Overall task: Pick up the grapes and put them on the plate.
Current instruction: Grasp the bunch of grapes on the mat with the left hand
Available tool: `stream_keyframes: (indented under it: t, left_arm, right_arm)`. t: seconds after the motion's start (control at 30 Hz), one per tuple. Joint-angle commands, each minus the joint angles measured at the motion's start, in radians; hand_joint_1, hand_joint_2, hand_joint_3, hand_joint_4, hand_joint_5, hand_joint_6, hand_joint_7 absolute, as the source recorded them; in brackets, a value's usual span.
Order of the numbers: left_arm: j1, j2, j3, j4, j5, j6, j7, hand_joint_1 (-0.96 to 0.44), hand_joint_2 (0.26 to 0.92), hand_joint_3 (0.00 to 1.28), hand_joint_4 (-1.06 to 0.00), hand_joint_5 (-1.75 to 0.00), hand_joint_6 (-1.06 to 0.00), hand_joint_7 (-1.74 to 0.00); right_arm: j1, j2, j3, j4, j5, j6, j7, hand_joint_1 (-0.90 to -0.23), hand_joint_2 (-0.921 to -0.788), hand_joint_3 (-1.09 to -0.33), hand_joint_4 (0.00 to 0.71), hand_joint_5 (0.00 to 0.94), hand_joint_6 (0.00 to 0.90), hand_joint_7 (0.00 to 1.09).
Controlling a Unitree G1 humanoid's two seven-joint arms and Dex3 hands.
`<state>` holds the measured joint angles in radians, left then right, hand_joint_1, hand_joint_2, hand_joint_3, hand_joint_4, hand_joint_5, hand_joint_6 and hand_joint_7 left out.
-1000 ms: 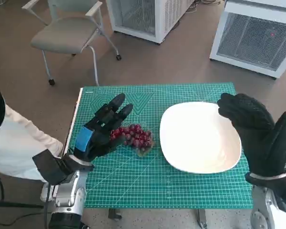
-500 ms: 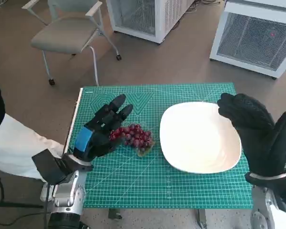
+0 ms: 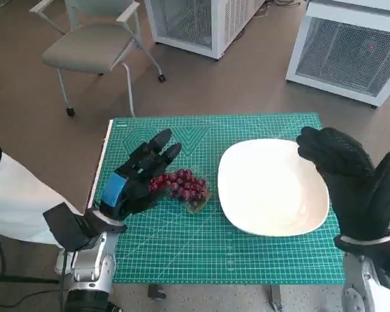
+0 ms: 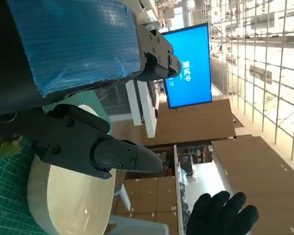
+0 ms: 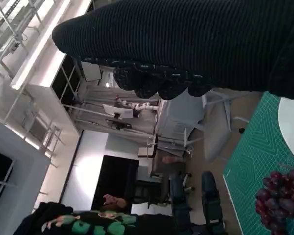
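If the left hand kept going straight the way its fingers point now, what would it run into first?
Probably nothing on the mat. The left hand points up the cutting mat toward its far edge, with the grapes beside it and the plate off to the side. Its height is unclear.

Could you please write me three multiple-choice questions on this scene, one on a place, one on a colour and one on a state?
1. Where do the grapes lie?
A. on the plate
B. on the green mat beside the plate
C. on the floor

2. What colour is the plate?
A. white
B. blue
C. black

3. What is the left hand doing?
A. lifting the grapes clear of the mat
B. resting on the chair
C. open at the grapes, fingers apart

Answers: 1 B, the bunch sits on the green mat, left of the plate. 2 A, the plate is plain white. 3 C, its fingers are spread by the bunch, which lies on the mat.
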<state>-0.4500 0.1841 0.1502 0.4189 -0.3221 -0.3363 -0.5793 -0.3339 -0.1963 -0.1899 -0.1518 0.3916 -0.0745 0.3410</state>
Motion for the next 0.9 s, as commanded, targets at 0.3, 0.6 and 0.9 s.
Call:
stream_keyframes:
  t: [0.3,0.6,0.9]
  left_arm:
    - [0.002,0.019,-0.001,-0.050,0.002,0.010,-0.002,-0.41,0.921,0.11,-0.35,0.00,-0.36,0.00]
    - [0.038,0.224,-0.101,-0.219,0.555,-0.079,0.183,-0.36,0.862,0.02,-0.13,0.00,-0.18,0.00]
    - [0.088,0.284,-0.153,-0.510,0.824,0.188,0.150,-0.15,0.726,0.01,0.00,0.00,-0.08,-0.02]
  right_arm:
    - [0.014,-0.003,0.001,0.007,0.004,0.008,0.005,-0.338,-0.921,-0.597,0.470,0.829,0.251,0.98]
    - [0.018,-0.004,0.001,0.003,0.003,0.008,0.005,-0.336,-0.921,-0.598,0.468,0.829,0.250,0.98]
    - [0.019,-0.007,-0.002,0.004,0.004,0.010,0.007,-0.335,-0.921,-0.600,0.464,0.828,0.248,0.98]
